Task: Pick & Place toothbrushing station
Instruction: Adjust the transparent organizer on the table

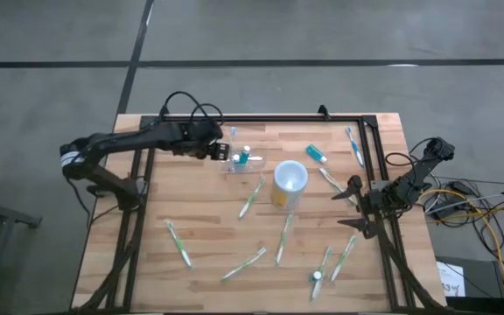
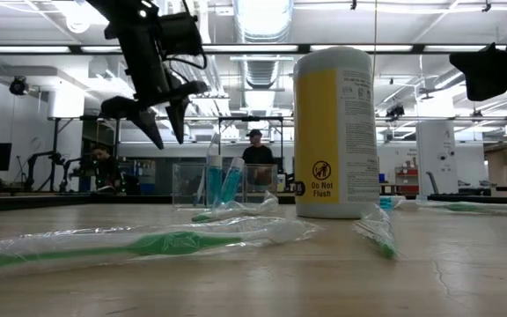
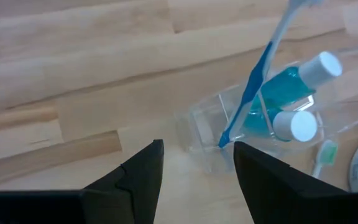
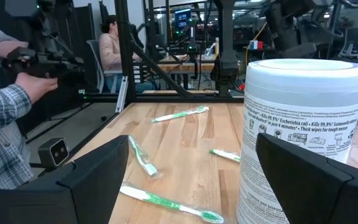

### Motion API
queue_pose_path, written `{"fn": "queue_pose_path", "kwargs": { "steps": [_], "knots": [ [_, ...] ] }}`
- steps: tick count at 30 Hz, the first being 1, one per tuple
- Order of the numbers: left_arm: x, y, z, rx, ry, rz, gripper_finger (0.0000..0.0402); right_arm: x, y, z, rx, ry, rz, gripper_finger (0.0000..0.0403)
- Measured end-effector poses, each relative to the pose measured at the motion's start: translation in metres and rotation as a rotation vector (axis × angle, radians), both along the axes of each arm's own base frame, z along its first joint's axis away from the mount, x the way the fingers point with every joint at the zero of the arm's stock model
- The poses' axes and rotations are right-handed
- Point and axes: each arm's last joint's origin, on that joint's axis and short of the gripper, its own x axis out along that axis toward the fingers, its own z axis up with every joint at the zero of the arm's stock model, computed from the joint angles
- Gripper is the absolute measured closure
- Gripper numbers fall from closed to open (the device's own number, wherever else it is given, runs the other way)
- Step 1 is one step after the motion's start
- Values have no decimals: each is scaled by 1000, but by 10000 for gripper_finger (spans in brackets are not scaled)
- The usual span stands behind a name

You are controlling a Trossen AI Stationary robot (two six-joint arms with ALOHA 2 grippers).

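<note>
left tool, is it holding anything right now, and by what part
Nothing is held. The left tool is open, hovering beside the clear toothbrushing station without touching it. The right tool is open and empty too.

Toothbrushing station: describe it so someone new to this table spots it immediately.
Start at the tall yellow canister near the middle of the wooden table; look to its far left, just ahead of the open left claw. The toothbrushing station is a small clear plastic holder. Unlike the opaque canister and the loose green toothbrushes, it is see-through and holds blue tubes and a blue brush.
</note>
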Motion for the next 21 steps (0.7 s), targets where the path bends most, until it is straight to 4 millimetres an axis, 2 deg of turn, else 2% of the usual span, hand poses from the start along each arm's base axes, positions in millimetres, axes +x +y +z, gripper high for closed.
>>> {"fn": "queue_pose_path", "kwargs": {
  "steps": [21],
  "knots": [
    [19, 6, -28, -108, 29, -64, 202, 0, 0, 0, 0, 0, 0, 55]
  ]
}}
